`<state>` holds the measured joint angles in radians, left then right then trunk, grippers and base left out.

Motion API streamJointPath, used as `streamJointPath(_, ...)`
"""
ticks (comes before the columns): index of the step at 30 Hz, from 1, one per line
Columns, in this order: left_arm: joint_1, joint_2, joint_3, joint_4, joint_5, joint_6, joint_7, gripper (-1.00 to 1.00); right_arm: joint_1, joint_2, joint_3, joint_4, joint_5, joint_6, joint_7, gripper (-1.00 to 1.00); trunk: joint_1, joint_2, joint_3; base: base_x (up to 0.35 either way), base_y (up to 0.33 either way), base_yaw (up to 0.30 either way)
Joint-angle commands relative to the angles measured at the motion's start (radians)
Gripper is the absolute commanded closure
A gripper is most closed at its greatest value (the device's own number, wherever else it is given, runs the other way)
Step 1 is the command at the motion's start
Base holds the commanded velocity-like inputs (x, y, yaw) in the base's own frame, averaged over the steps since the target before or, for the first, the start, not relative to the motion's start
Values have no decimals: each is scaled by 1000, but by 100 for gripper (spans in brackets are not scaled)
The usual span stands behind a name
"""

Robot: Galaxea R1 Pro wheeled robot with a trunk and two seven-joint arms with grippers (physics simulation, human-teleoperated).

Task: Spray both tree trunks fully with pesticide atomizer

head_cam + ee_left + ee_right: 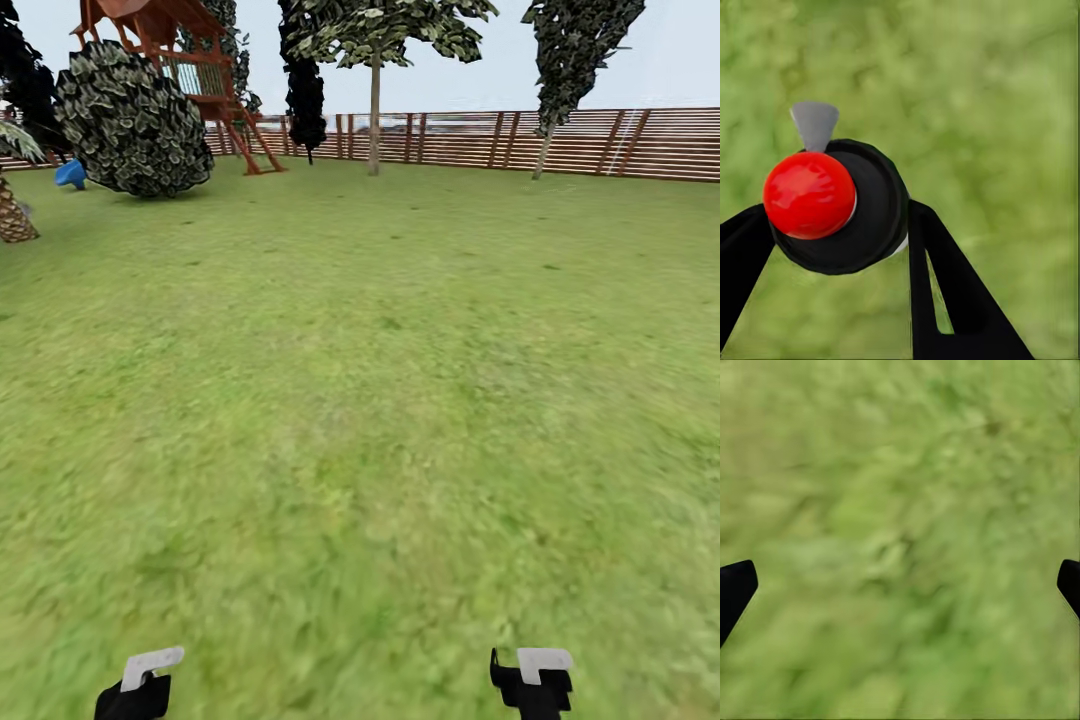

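Open lawn [380, 400] runs ahead w/ wide free room to the slatted fence [600, 142]; two bare-trunk trees [374, 110] stand near it, bush [132, 120] and play tower [190, 60] far left. No writing legible. Left claw [840, 225] is clamped round the atomizer [832, 206], red cap up. Right claw [900, 585] is spread wide, holding nothing, over blurred grass.

even, bright daylight covers the lawn [380, 330] with no clear direction to it; the sky [680, 60] is pale and washed out. shadows are faint, only a soft darkening under the round bush [133, 120]. grass turns smeared and blurry toward the near edge of the head view. in both wrist views the grass is a soft, out-of-focus green. the red knob [808, 195] on the pesticide atomizer [870, 217] carries small white glare spots.
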<state>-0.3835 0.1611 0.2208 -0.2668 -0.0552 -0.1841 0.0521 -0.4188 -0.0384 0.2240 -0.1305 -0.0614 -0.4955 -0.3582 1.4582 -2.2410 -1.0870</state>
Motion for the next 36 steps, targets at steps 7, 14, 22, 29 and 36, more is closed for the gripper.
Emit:
streamJointPath(7,0,-1,-1,0,0,0,0,100,0,0,0,0,0,0,1,-100,0,0,0,339,0,-142)
streamJointPath(14,0,-6,-1,1,0,0,0,100,0,1,-1,-1,-2,0,-1,-100,0,0,0,339,0,-52)
streamJointPath(22,0,-6,-1,1,0,0,-1,100,0,2,0,-1,-2,0,-1,-100,0,0,0,339,0,-77)
streamJointPath(29,0,-6,-1,0,0,0,0,100,0,2,0,-1,-3,0,0,-100,0,0,0,339,0,0)
streamJointPath(36,0,-7,-1,1,0,0,-1,100,0,2,0,-1,-3,0,-1,-100,0,0,0,339,0,0)
